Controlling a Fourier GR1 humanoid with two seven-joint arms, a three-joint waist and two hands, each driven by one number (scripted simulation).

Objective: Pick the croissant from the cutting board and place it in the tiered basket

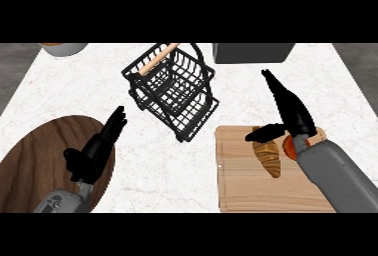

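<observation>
**Closing on the croissant: getting the grasp right**

Broadly, the white marbled counter [244, 95] carries everything; on it, at the lower left, lies a dark round wooden board [37, 165], and at the lower right the pale cutting board [244, 185], with the black wire tiered basket [173, 87] standing between and beyond them, its wooden handle tilted toward the far edge; a grey box [251, 52] and a pale bowl [63, 48] sit along the far edge, well apart from the work.

The right hand [291, 112] hangs over the far right corner of the cutting board, its fingers straight and together, pointing away from the robot, with the thumb spread toward the croissant [268, 156]; nothing is held yet. The croissant lies on the cutting board, lengthwise toward the robot, its far end just under the thumb. The left hand [96, 147] rests over the edge of the round board, fingers straight and relaxed (it has no part in this step).

The step in hand looks like the grasp; to do it well, the hand probably needs to come down and nearer the robot so that the fingers and thumb straddle the pastry's thick middle rather than its tapered tip; closing across the narrow width should keep it from rolling; a straight lift, clear of the board, would then ease the carry leftward to the basket, whose wire rim may catch a low approach.
</observation>
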